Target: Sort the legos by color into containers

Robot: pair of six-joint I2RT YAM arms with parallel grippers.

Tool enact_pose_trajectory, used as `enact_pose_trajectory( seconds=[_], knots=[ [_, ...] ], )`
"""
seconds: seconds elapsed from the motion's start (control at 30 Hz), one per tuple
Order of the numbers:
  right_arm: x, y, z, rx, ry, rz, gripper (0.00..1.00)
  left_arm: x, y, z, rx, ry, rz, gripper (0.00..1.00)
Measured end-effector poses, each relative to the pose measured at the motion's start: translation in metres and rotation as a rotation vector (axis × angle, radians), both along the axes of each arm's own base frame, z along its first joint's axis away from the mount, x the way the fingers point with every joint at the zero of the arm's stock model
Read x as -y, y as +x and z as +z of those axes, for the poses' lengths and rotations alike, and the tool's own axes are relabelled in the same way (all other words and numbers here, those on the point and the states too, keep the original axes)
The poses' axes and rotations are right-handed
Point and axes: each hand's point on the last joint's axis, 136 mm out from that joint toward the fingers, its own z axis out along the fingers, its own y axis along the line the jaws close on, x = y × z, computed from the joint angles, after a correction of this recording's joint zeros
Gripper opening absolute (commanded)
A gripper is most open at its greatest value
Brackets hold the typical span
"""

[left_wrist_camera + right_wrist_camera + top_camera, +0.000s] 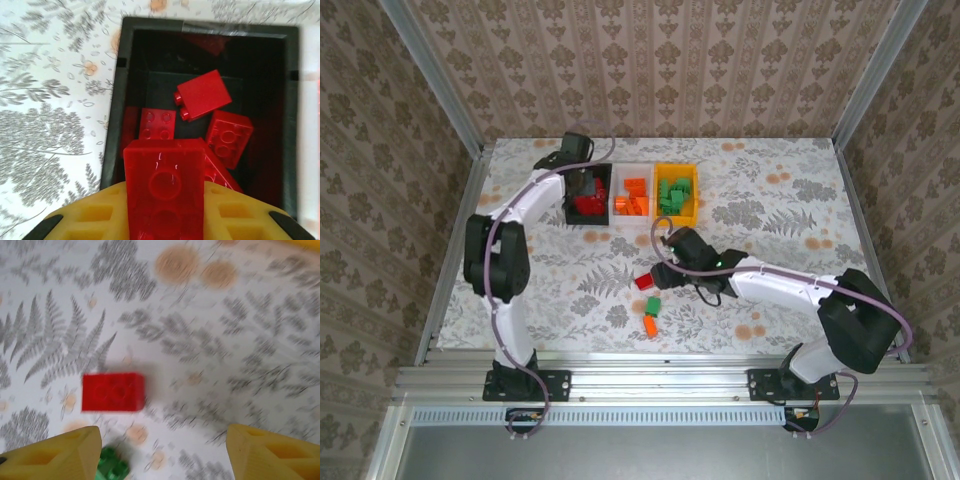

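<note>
- Your left gripper (165, 222) is clamped on a translucent red brick (165, 185). A yellow finger (82, 224) sits on either side of it, and it hangs over the near end of the black bin (112, 100).
- The black bin holds several red bricks (202, 94), lying at mixed angles.
- Your right gripper (160, 455) is spread wide, with nothing between its fingers (60, 455). That wrist view is motion-blurred.
- Under it, a loose red lego (113, 392) lies flat on the table, clear of both fingers. A green brick (112, 466) lies just beside the finger at that view's left.
- In the top view an orange brick (650, 326) lies just nearer the bases than the green one. I can't tell whether they touch.
- The bins are joined in a row at the far centre. The black one is on the left, the white bin (632, 167) holds orange bricks (634, 197), and the yellow bin (676, 168) holds green bricks (672, 195).
- The table (780, 200) is white, printed with grey fern leaves and orange blooms.
- Beige damask wallpaper (670, 60) covers three sides. Aluminium frame rails (660, 378) run up the corners and along the near edge.
</note>
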Motion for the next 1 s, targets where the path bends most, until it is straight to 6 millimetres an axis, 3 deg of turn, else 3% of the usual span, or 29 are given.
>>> enact_pose_trajectory(
  seconds=[0.13,0.3,0.37,0.47,0.63,0.7,0.8,0.93,1.0],
  knots=[
    [-0.008,-0.021,-0.007,-0.035,-0.003,0.023,0.70,0.006,0.004,-0.024,-0.062,-0.005,-0.039,0.47],
    [-0.011,-0.035,-0.012,-0.079,-0.007,-0.010,0.72,0.024,0.006,-0.012,-0.043,-0.079,-0.115,0.80],
    [-0.013,-0.040,-0.015,-0.101,0.000,-0.032,0.73,0.033,-0.002,0.001,-0.020,-0.141,-0.156,0.91],
    [-0.017,-0.046,-0.023,-0.135,0.003,-0.075,0.73,0.043,-0.027,0.031,0.030,-0.225,-0.209,0.99],
    [-0.027,-0.057,-0.035,-0.173,-0.009,-0.136,0.74,0.054,-0.089,0.100,0.196,-0.316,-0.295,1.00],
    [-0.035,-0.059,-0.035,-0.172,-0.005,-0.157,0.73,0.058,-0.118,0.113,0.244,-0.344,-0.321,1.00],
    [-0.042,-0.061,-0.036,-0.176,0.003,-0.193,0.73,0.059,-0.159,0.101,0.253,-0.376,-0.339,1.00],
    [-0.045,-0.058,-0.047,-0.176,-0.020,-0.264,0.68,0.044,-0.200,0.054,0.175,-0.386,-0.302,1.00],
    [-0.042,-0.058,-0.054,-0.179,-0.040,-0.293,0.63,0.036,-0.213,0.040,0.153,-0.388,-0.279,1.00]
  ],
)
